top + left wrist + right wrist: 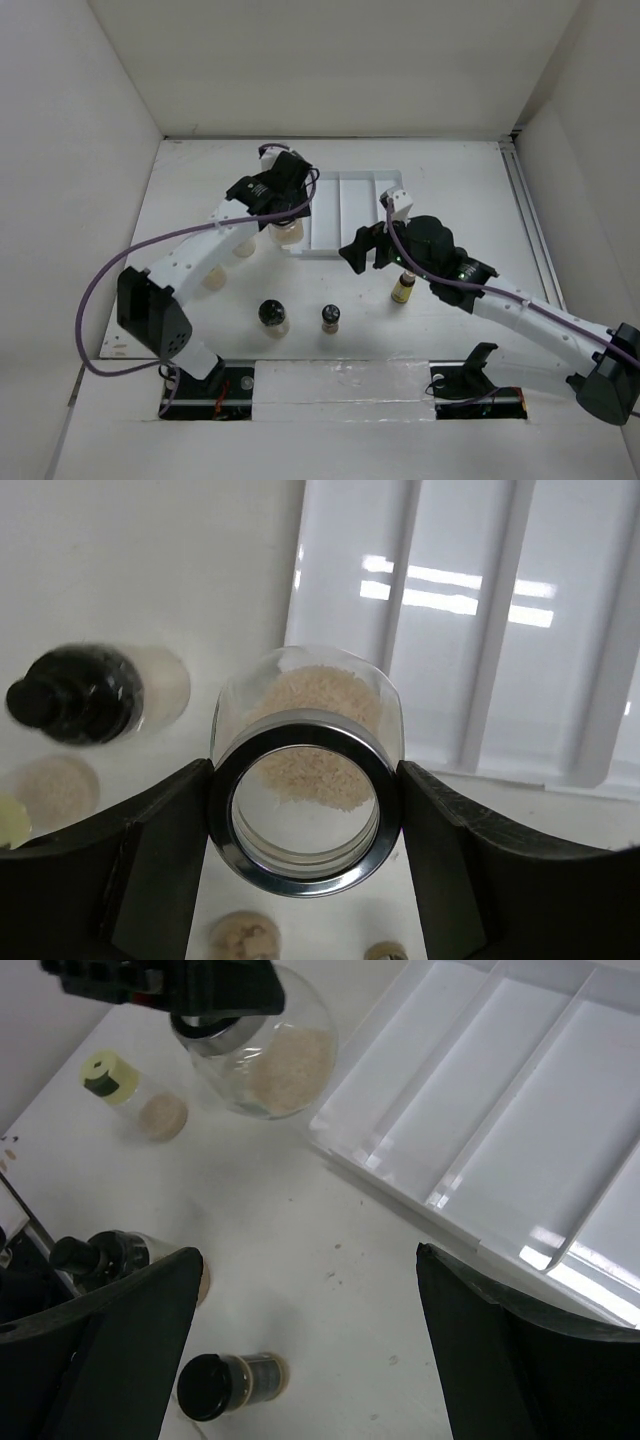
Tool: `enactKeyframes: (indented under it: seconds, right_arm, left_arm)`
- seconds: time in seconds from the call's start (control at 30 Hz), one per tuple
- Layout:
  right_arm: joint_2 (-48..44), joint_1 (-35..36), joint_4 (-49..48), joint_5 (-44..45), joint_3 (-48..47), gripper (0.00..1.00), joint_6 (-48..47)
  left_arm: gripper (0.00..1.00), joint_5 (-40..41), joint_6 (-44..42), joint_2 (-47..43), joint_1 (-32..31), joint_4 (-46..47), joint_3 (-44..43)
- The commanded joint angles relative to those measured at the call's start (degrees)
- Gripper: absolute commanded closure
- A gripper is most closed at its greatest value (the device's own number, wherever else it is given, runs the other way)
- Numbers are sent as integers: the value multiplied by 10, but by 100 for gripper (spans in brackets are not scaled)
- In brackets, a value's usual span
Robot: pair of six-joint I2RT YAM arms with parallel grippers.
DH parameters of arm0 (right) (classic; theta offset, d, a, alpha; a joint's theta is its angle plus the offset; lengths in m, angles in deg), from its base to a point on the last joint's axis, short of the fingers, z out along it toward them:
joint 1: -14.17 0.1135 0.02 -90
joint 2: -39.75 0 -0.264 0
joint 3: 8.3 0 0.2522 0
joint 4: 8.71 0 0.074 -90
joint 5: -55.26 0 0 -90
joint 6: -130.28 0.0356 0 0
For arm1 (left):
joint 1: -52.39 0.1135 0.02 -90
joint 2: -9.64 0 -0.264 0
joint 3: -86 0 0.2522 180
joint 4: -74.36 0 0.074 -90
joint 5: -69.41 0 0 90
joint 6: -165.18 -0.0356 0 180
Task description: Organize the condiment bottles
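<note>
My left gripper (283, 205) is shut on the wide clear glass jar (288, 232) with beige contents, just left of the white tray's near-left corner. In the left wrist view both fingers press the jar's silver rim (305, 800). My right gripper (362, 250) is open and empty in front of the tray; its own view (310, 1340) shows table and a small black-capped bottle between the fingers. A slim yellow-amber bottle (403, 288) stands beside the right arm. A black-capped round jar (272, 316) and a small dark bottle (331, 318) stand near the front. Two more bottles (243, 247) are partly hidden under the left arm.
The white divided tray (350, 205) lies at the table's middle back, with nothing in the compartments that show (520, 1110). White walls close the table on the left, back and right. A yellow-capped bottle (125, 1090) stands left of the held jar.
</note>
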Motion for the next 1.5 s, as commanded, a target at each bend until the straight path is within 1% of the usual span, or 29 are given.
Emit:
enactKeyframes:
  seconds: [0.0,0.03,0.07,0.13,0.3,0.33,0.47,0.63,0.73,0.83,0.93,1.03,1.07,1.2,1.47]
  right_arm:
    - [-29,-13,-31,8,8,7,-1]
    - [-29,-18,-37,13,8,7,-1]
    - [-34,-18,-37,13,14,7,-1]
    - [-41,-32,-37,19,20,7,5]
    - [-72,-62,-43,37,38,7,25]
    - [-86,-74,-48,42,47,7,31]
    - [-123,-96,-53,42,63,7,48]
    - [-155,-136,-64,56,87,7,62]
    - [-169,-156,-64,37,98,6,67]
    - [-162,-163,-69,17,98,6,67]
    - [-148,-169,-69,12,98,6,67]
    - [-143,-169,-69,12,93,6,67]
    - [-143,-169,-69,12,93,6,67]
    - [-143,-169,-69,12,93,6,67]
    - [-154,-169,-69,17,93,6,67]
  left_arm:
    - [47,8,-80,52,0,78,-77]
    - [47,-4,-98,81,0,109,-87]
    - [47,-4,-105,95,0,118,-98]
    - [47,-33,-122,137,5,137,-142]
    - [47,-45,-143,222,10,156,-239]
    - [47,-51,-149,252,10,156,-274]
    - [47,-61,-167,309,16,156,-335]
    - [47,-113,-174,344,16,169,-387]
    - [47,-127,-163,372,2,169,-431]
    - [47,-127,-139,404,-3,164,-473]
    - [47,-127,-79,426,-3,153,-502]
    - [47,-97,-38,431,-16,153,-508]
    - [47,-74,-38,440,-32,153,-514]
    - [46,-29,-12,467,-54,130,-566]
    - [46,23,1,484,-54,135,-547]
